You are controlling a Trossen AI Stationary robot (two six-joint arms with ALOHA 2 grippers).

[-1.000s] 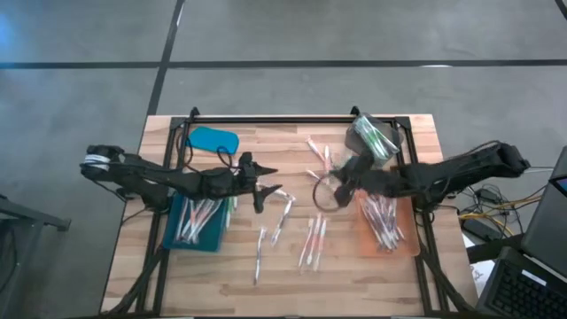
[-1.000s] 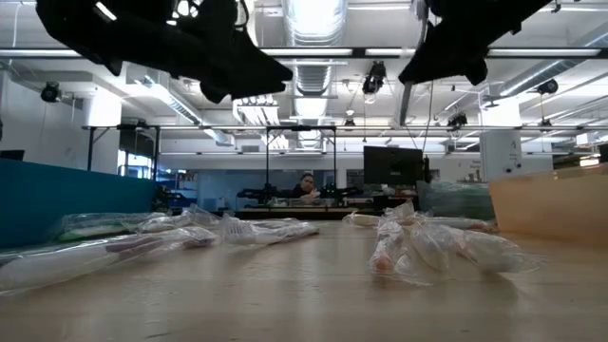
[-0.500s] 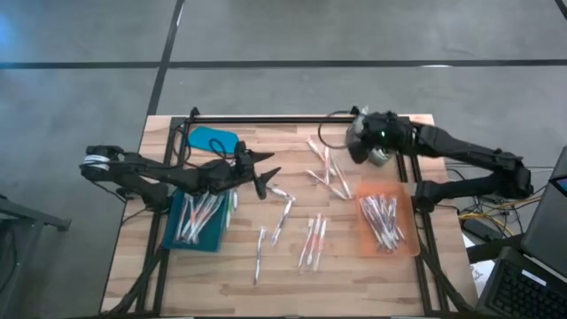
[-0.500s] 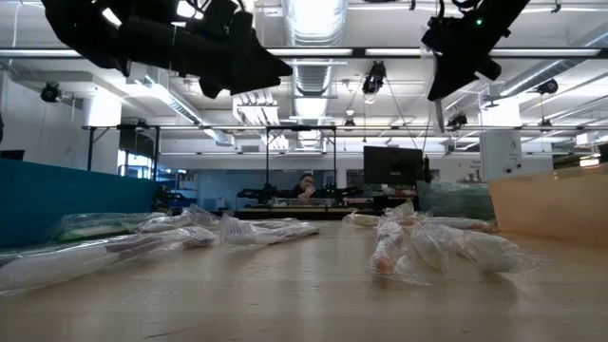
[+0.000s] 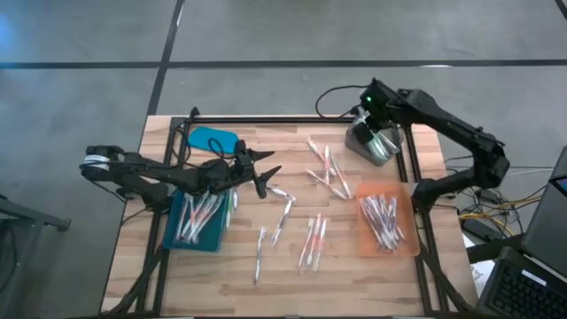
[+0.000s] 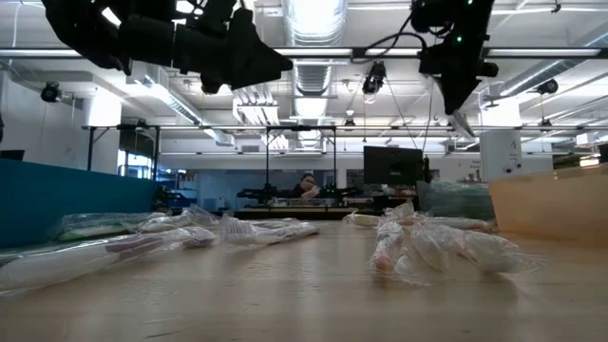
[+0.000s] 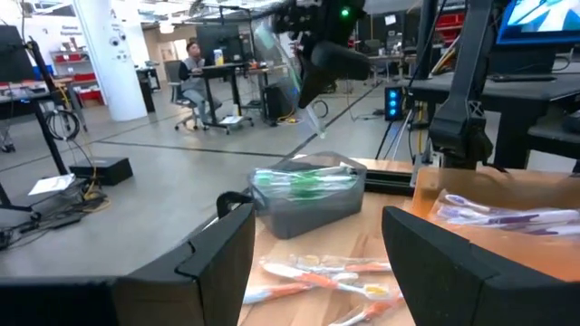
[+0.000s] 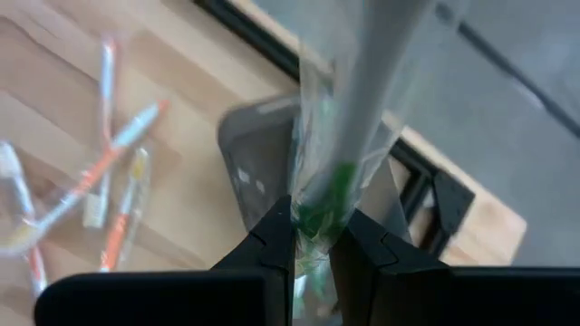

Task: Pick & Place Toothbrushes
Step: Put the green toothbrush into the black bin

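My right gripper [image 5: 378,122] hangs above the grey tray [image 5: 368,151] at the table's far right, shut on a clear-wrapped toothbrush [image 8: 340,136] with a green part. Green toothbrushes lie in that tray [image 7: 308,195]. Loose toothbrushes [image 5: 326,168] [image 5: 310,239] lie flat on the wood in the middle. My left gripper [image 5: 262,179] is open and level over the table's left middle, beside the teal tray [image 5: 173,232], with nothing between its fingers [image 7: 217,263]. My right gripper pinches the wrapped toothbrush by its green end [image 8: 317,210] between its two fingers. The fingers slant down from above and cross the stick. The toothbrush [image 7: 310,113] sticks out past the fingertips, tilted downward, lifted clear above the grey tray.
An orange tray [image 5: 407,239] with toothbrushes sits at the right, the teal tray holds more at the left, and a blue piece [image 5: 213,139] lies at the far left. A black frame [image 5: 292,120] runs along the far edge. People sit at desks beyond the table.
My right gripper has swung from the table's middle toward the far right, rising and tipping downward, and now hangs over the grey tray. It has stayed shut and carried the wrapped green toothbrush along, clear of the table.
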